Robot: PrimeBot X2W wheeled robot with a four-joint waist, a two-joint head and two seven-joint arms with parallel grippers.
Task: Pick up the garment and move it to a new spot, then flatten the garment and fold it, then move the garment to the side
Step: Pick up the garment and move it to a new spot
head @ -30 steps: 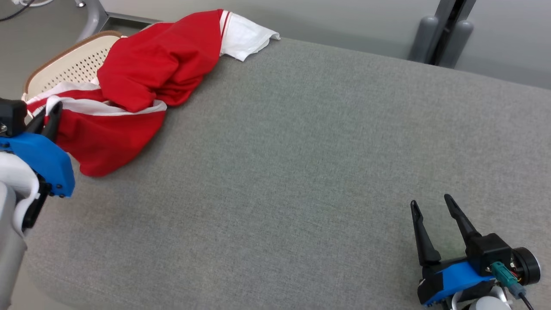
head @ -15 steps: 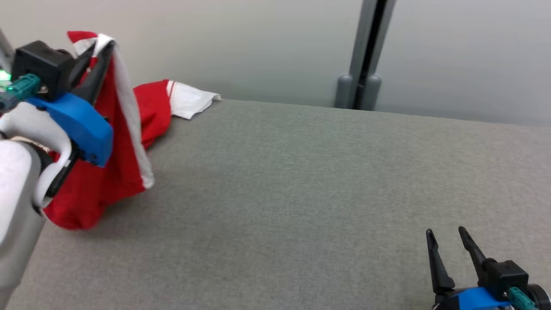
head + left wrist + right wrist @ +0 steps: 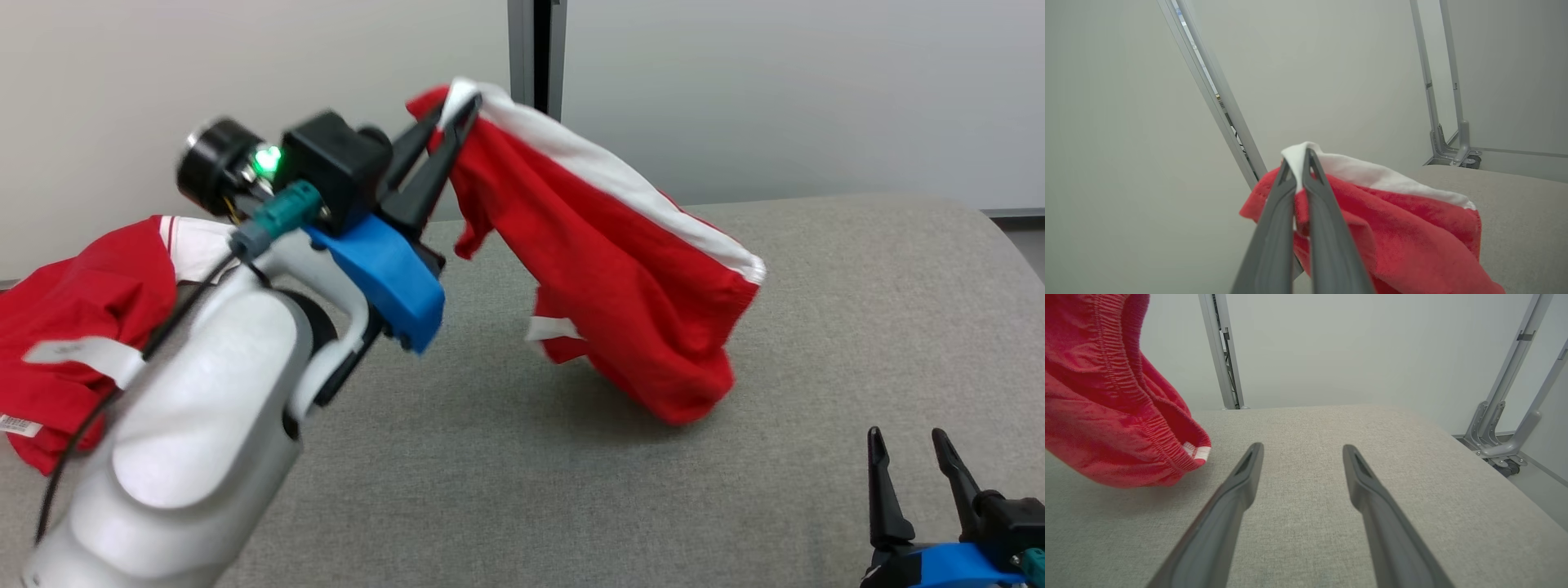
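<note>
Since a second ago the left pincer (image 3: 457, 114) has risen from the edge of the table, taking the garment (image 3: 620, 278) up off the surface; the head camera has swung too, so the whole picture has shifted.

To the left of and behind that pincer's smooth white forearm (image 3: 196, 425) lies a red-and-white heap (image 3: 73, 310) of soft cloth with a small label at its lower edge. Whether it is joined to the lifted piece cannot be told. A green lamp (image 3: 265, 157) glows on the black wrist block above a blue plastic shell (image 3: 384, 278).

The left pincer (image 3: 1300, 163) is clamped tight on the garment (image 3: 1412, 228), its two long, dark, tapering fingers pressed together on a white band at the hem. From the tips the cloth hangs down and to the right as a slack red pouch edged in white. Its lowest fold is close over the table or just on it; I cannot tell which.

The table (image 3: 816, 327) is covered in grey, finely woven fabric, with a rounded far-right corner.

Well to the right of the hanging cloth and nearer the robot, the right pincer (image 3: 907, 434) stands wide and holds nothing, low over the table. Seen from that wrist, the garment (image 3: 1106, 416) shows a gathered, ribbed elastic hem to the left of the right pincer (image 3: 1302, 447), apart from it.
</note>
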